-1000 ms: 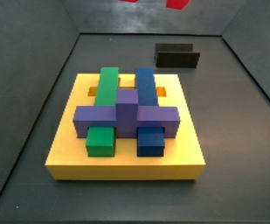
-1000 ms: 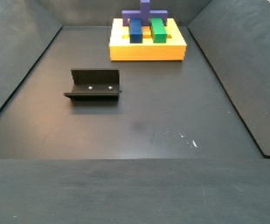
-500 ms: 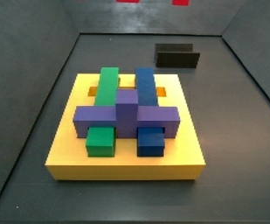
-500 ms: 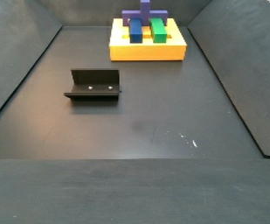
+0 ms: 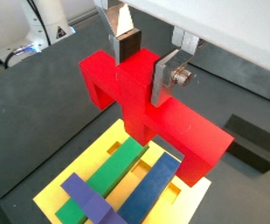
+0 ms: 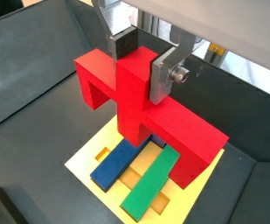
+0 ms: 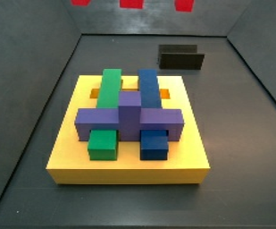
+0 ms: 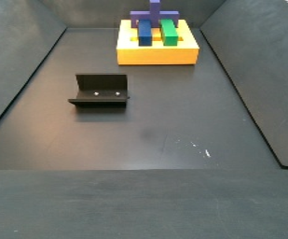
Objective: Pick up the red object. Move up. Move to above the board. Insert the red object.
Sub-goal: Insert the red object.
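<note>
The gripper (image 5: pixel 147 63) is hanging above the large flat yellow slotted board (image 5: pixel 107 150), its fingers (image 5: pixel 166 77) clamping the bright red arch-shaped block's (image 5: pixel 148 114) upright tab. The block's crossbar is running roughly ten to four, directly over the green and blue bars (image 6: pixel 135 166).

- You're seeing the gripper (image 5: pixel 147 59) above the board (image 5: pixel 93 164), its brushed silver metal fingers (image 5: pixel 169 74) clamping the matt, smooth red object (image 5: pixel 148 109).
- The board is looking like matt yellow plastic.

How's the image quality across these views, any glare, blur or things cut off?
Both wrist views are sharp and evenly lit; the gripper clamps the red object above the board. In a side view the red object is cropped at the top edge. The fixture side view shows faint floor sheen, no blur.
</note>
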Tool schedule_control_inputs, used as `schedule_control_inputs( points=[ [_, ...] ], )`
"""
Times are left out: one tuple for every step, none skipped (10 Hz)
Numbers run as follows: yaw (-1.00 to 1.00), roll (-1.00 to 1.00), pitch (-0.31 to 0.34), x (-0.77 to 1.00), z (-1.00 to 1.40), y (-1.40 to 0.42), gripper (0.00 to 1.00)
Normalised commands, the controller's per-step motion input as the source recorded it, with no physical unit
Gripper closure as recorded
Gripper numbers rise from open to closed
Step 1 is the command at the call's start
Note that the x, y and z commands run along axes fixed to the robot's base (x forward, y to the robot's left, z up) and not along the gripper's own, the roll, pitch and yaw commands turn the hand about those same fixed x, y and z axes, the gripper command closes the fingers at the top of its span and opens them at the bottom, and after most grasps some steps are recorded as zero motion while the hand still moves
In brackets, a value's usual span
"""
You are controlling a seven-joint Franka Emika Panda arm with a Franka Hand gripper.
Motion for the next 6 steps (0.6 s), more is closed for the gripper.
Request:
schedule_control_inputs(
  points=[
    [-0.17,-0.1,-0.147,0.13,-0.46,0.0,1.0],
    [-0.04,-0.08,-0.257,0.02,-0.58,0.0,1.0],
    [0.0,-0.12,-0.27,0.06,-0.58,0.13,1.0],
    [0.0,-0.06,-0.229,0.14,-0.64,0.28,1.0],
    [0.0,-0.01,-0.244,0.12,-0.62,0.33,1.0],
    [0.26,0.17,-0.183,0.0,-0.49,0.13,1.0]
  ],
)
